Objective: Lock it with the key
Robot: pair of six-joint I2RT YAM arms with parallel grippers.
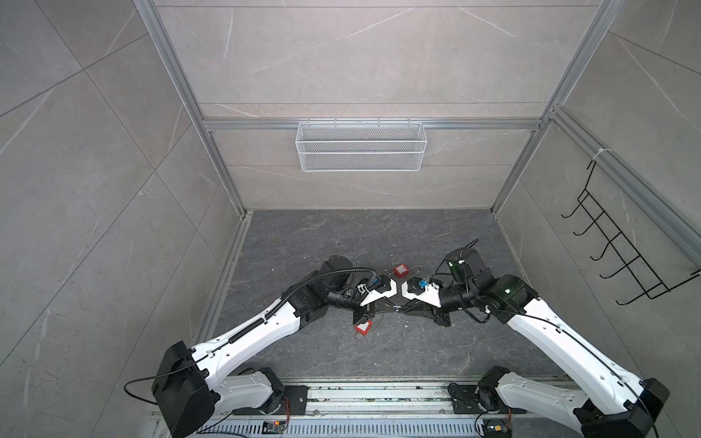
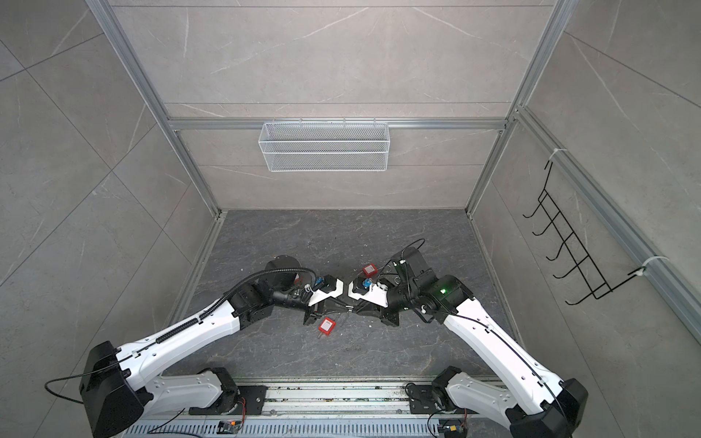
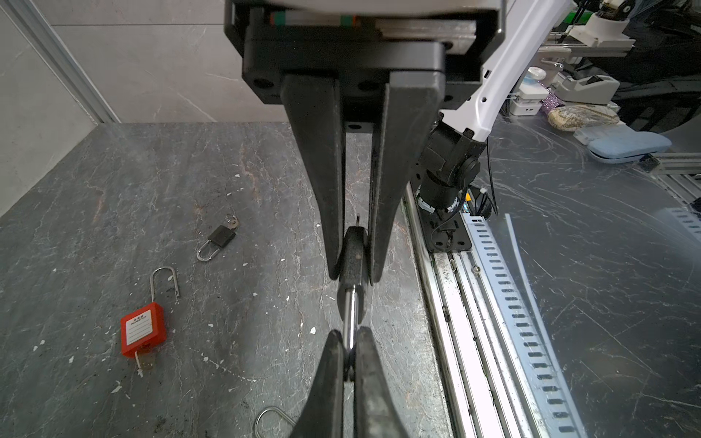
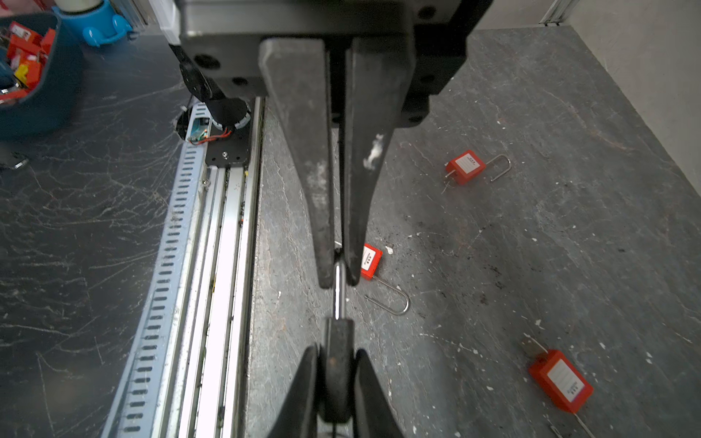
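Padlock status: the black padlock (image 3: 353, 254) is off the table (image 3: 189, 170), hanging between the two grippers about mid-table. The right gripper has its fingers pinched on the lock body, pads against the flat faces. The left gripper comes in from the opposite side, fingers pinched on the bright shackle (image 4: 338, 299). Both grips show in both wrist views. In both top views the tool heads meet nose to nose and hide the lock itself.

Likely reason for the split grip: one arm anchors the body and the other owns the shackle. A push along the shared axis can then seat the shackle without the lock skating on the table. A length of bare shackle shows between the body and the left fingertips, so it looks not yet pushed home. That is a judgement, not certain.

Key: a thin dark stub (image 3: 358, 219) pokes out behind the body between the right fingers. It could be the key; cannot tell.

Spares on the table, well apart from the held lock:
- red padlock (image 3: 143, 329), shackle open, what looks like a key at its base
- small black padlock (image 3: 220, 237) with a key

More red ones show in the right wrist view.

Risk: a round shackle in a narrow pinch can twist if the arms aren't coaxial.
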